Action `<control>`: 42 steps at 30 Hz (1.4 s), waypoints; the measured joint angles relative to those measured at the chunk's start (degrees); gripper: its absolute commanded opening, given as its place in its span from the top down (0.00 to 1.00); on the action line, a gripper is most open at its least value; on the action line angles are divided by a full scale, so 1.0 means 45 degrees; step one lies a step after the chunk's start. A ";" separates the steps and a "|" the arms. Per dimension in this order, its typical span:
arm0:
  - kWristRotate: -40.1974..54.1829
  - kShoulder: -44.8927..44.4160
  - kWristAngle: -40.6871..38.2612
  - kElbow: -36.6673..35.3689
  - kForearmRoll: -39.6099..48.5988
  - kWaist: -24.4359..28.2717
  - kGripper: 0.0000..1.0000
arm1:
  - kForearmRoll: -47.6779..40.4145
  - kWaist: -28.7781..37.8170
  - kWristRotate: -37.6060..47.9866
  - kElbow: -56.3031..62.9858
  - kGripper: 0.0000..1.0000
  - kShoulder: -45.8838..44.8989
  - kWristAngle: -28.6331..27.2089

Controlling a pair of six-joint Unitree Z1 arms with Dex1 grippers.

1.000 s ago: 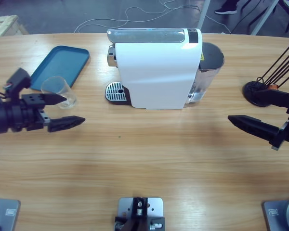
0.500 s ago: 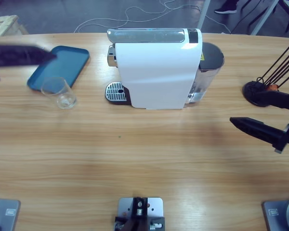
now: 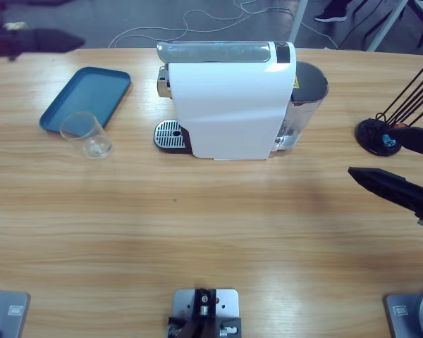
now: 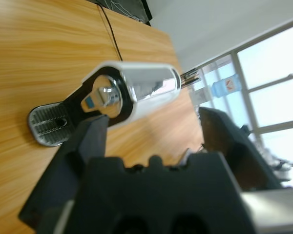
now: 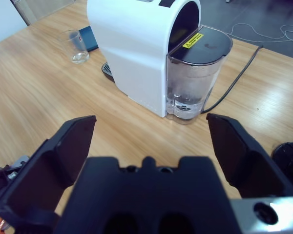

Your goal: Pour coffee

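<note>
Clearly the glass tumbler (image 3: 86, 135) stands on the desk (image 3: 211, 239) beside the drip grate (image 3: 170, 134) — nearer the left hand (image 3: 35, 41), jaws apart and empty; right hand (image 3: 402, 165) likewise — far off.

Wooden table (image 3: 218, 232), white coffee machine (image 3: 229, 105), blue tray (image 3: 92, 95), glass tumbler (image 3: 84, 134)

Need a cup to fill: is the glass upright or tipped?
Upright: the clear glass tumbler stands on the table beside the blue tray.

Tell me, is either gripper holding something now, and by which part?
Nothing is held. The left gripper and the right gripper both stand open and empty, and the glass tumbler stands alone beside the blue tray.
</note>
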 measured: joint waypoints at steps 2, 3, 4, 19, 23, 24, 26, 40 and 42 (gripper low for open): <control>-0.0681 0.0894 -0.0269 -0.0346 -0.0558 0.0003 0.27 | -0.0001 0.0000 0.0000 0.0007 0.00 0.0003 0.0000; -0.1014 0.1289 -0.0326 -0.0468 -0.0777 0.0004 0.27 | -0.0001 0.0000 0.0000 0.0010 0.00 0.0003 0.0000; -0.1304 0.1634 -0.0364 -0.0549 -0.0933 0.0005 0.27 | -0.0001 0.0000 0.0000 0.0012 0.00 0.0004 0.0000; -0.3154 0.3693 -0.3762 -0.0690 -0.3282 0.0014 0.28 | -0.0004 0.0000 -0.0007 0.0047 0.00 0.0008 0.0000; -0.3278 0.3694 -0.3762 -0.0644 -0.3400 0.0014 0.28 | -0.0004 0.0000 -0.0007 0.0054 0.00 0.0008 0.0000; -0.3293 0.3703 -0.3762 -0.0593 -0.3432 0.0014 0.28 | -0.0004 0.0000 -0.0007 0.0058 0.00 0.0008 0.0000; -0.3297 0.3803 -0.3762 -0.0459 -0.3551 0.0014 0.28 | -0.0004 0.0000 -0.0007 0.0059 0.00 0.0008 0.0000; -0.3892 0.4499 -0.3761 -0.0405 -0.4550 -0.0341 0.60 | -0.0005 0.0000 -0.0008 0.0134 0.00 0.0005 0.0000; -0.4031 0.4543 -0.3753 -0.0414 -0.4688 -0.0560 0.85 | -0.0005 0.0000 -0.0008 0.0134 0.00 0.0004 0.0000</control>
